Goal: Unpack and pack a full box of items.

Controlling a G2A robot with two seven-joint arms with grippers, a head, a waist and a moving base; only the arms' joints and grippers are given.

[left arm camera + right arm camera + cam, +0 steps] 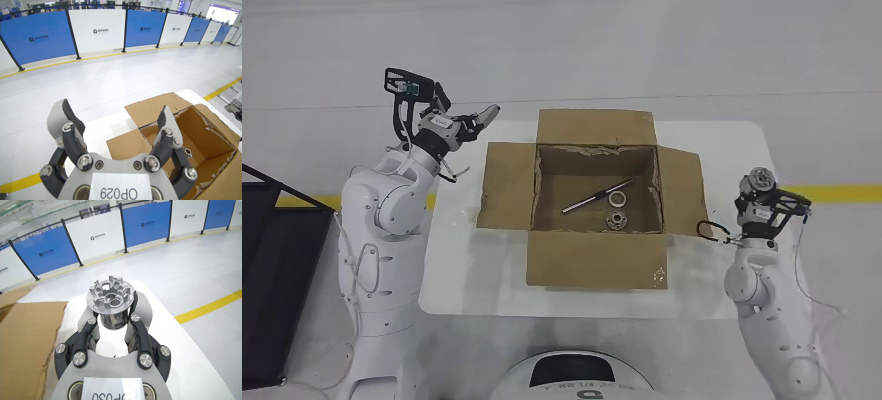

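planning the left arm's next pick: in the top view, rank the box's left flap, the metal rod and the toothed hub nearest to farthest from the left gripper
1. left flap, spread flat on the left gripper's side.
2. metal rod, on the box floor.
3. toothed hub, in the right gripper beyond the box.

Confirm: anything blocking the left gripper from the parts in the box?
Nothing visible blocks it from above. The left gripper is open beside the box, past its folded-out left flap. The rod and two rings lie uncovered on its floor. Sideways, the box's wall stands between.
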